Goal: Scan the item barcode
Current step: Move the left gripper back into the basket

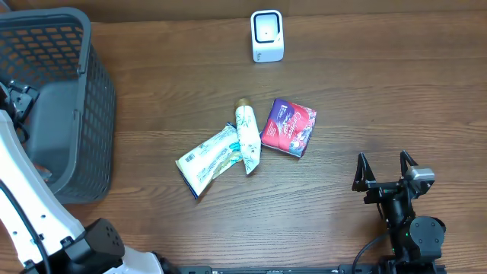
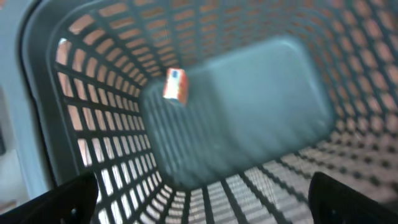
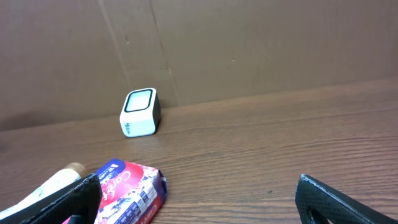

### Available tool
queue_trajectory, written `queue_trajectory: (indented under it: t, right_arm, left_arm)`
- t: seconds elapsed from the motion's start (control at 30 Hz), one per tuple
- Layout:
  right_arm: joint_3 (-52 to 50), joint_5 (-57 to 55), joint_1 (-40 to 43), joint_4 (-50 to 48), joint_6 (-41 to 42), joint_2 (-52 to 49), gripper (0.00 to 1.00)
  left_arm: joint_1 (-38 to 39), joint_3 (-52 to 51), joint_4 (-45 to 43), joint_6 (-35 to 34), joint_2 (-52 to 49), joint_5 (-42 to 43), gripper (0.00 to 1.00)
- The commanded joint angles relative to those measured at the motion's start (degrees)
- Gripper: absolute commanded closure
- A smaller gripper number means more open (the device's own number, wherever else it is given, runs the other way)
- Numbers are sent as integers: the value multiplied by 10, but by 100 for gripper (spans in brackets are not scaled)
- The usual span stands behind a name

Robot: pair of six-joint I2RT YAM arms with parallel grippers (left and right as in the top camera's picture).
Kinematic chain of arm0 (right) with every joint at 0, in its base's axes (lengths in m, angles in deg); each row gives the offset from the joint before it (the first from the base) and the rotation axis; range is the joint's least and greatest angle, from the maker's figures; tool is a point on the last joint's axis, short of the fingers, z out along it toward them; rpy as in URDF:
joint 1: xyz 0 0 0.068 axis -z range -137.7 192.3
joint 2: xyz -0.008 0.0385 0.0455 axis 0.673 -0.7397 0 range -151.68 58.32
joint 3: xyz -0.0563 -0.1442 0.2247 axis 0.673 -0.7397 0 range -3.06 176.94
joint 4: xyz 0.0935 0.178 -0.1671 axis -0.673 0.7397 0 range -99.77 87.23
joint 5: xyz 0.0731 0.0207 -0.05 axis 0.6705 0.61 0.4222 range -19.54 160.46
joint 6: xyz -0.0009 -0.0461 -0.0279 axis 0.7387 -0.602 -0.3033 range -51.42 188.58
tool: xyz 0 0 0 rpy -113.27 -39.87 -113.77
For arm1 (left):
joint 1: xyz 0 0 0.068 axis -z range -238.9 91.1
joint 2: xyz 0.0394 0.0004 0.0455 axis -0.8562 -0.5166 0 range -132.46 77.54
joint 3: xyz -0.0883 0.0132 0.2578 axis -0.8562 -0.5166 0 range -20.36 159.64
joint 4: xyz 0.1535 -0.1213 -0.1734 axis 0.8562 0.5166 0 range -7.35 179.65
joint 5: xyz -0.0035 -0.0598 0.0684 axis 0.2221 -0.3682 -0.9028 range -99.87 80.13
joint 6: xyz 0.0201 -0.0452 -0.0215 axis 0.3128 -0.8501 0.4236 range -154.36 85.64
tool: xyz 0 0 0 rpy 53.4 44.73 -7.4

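Overhead view, entries from left edge to right.

- Grey mesh basket (image 1: 95, 106): on the wooden surface (image 1: 365, 84) at the far left, upright. The white left arm (image 1: 23, 205) reaches into it from the lower left.
- Left gripper (image 2: 204, 186): in the left wrist view its fingers (image 2: 62, 199) stand wide apart over the basket floor. A small orange-and-white item (image 2: 175, 84), blurred, lies there at upper left of centre.
- Green-and-white pouch (image 1: 209, 158): frame centre, flat, its right end under the cream tube (image 1: 247, 137).
- Cream tube: brown cap toward the top of the frame, lying across the pouch.
- Purple packet (image 1: 289, 127): just right of the tube, flat.
- White scanner (image 1: 267, 36): top centre, upright, well apart from the three items.
- Right gripper (image 1: 383, 157): lower right, fingers spread, clear of the purple packet.
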Motion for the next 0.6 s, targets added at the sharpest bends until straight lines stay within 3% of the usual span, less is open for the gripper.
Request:
queue_trajectory:
  t: [0.0, 0.27, 0.57]
  right_arm:
    - [-6, -5, 2, -4, -2, 6, 0]
    - [-6, -5, 2, -4, -2, 6, 0]
    - [-6, -5, 2, -4, -2, 6, 0]
  left_arm:
    - [-13, -52, -30, -31, 1, -33, 0]
    - [-16, -199, -172, 2, -13, -38, 0]
    - [-62, -273, -220, 4, -47, -43, 0]
